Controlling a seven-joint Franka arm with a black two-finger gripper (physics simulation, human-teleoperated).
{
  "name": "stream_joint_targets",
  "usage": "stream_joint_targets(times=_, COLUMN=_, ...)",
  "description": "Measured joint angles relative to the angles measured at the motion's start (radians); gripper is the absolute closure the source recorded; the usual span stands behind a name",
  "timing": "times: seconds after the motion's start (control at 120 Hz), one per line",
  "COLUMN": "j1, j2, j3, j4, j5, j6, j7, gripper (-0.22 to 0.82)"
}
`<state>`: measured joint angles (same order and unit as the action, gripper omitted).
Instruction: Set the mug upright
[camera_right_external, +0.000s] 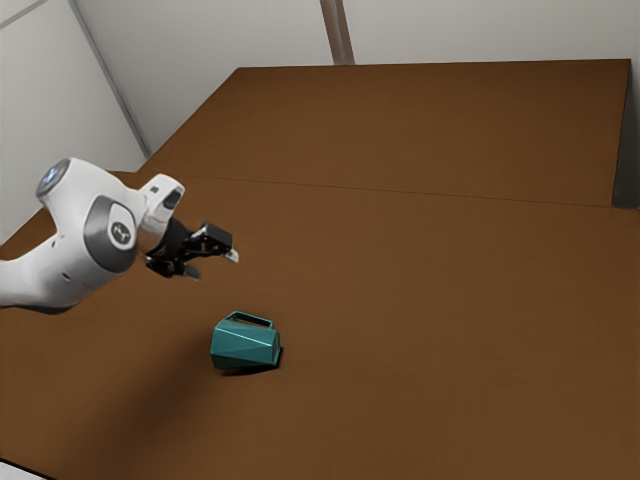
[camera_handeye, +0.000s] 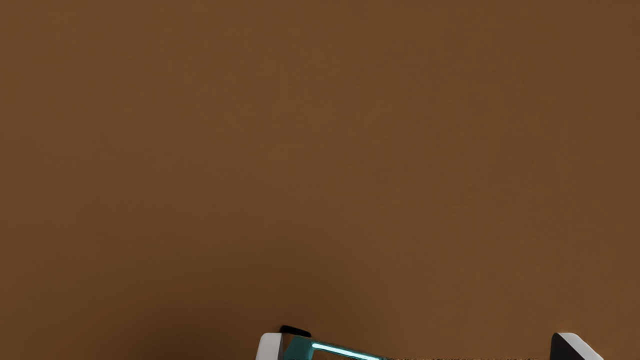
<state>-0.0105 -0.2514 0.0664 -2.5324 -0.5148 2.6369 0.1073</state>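
Fingertips (camera_handeye: 270, 347) of our own hand come nearest the wrist camera, pale on their outer faces, with a wide space between them. We have the gripper (camera_right_external: 212, 264) open, its two fingers well apart, and neither side is clamped on anything. In the exterior view it hangs above the table (camera_right_external: 430, 270), higher than the mug (camera_right_external: 245, 347) and a little toward that view's left, with a clear gap between the two.

Our teal mug lies on its side on the brown tabletop, its faceted body stretched out flat and its squared handle (camera_right_external: 250, 319) turned upward. It is not upright. A narrow dark shadow sits right under it, and a broader, softer one spreads over the wood toward the exterior view's lower left. From the wrist camera we see a teal piece of the mug with a bright glint along one edge, showing between our fingertips and much closer to one than to the other.

Our white arm (camera_right_external: 75, 245) reaches in from the exterior view's left, with grey trim around its joint. A thin seam crosses the tabletop, and behind it stand light grey walls (camera_right_external: 450, 30) with a brownish upright strip (camera_right_external: 338, 32).
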Motion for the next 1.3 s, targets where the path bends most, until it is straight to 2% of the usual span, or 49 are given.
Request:
stream_joint_targets(times=0.133, j1=-0.001, j2=0.030, j3=-0.005, j4=-0.002, j5=-0.002, j6=0.008, j7=0.049, gripper=0.03)
stream_joint_targets(times=0.275, j1=-0.002, j2=0.043, j3=-0.040, j4=-0.017, j5=-0.003, j6=0.013, j7=0.092, gripper=0.03)
stream_joint_targets(times=0.467, j1=0.000, j2=-0.058, j3=-0.048, j4=-0.146, j5=-0.005, j6=0.011, j7=0.136, gripper=0.03)
stream_joint_targets(times=0.6, j1=0.000, j2=-0.076, j3=-0.048, j4=-0.194, j5=-0.005, j6=0.008, j7=0.159, gripper=0.03)
stream_joint_targets(times=1.008, j1=-0.004, j2=-0.031, j3=-0.053, j4=-0.201, j5=-0.039, j6=0.020, j7=0.206, gripper=0.03)
stream_joint_targets(times=1.3, j1=-0.009, j2=-0.013, j3=-0.093, j4=-0.194, j5=-0.103, j6=0.041, j7=0.224, gripper=0.03)
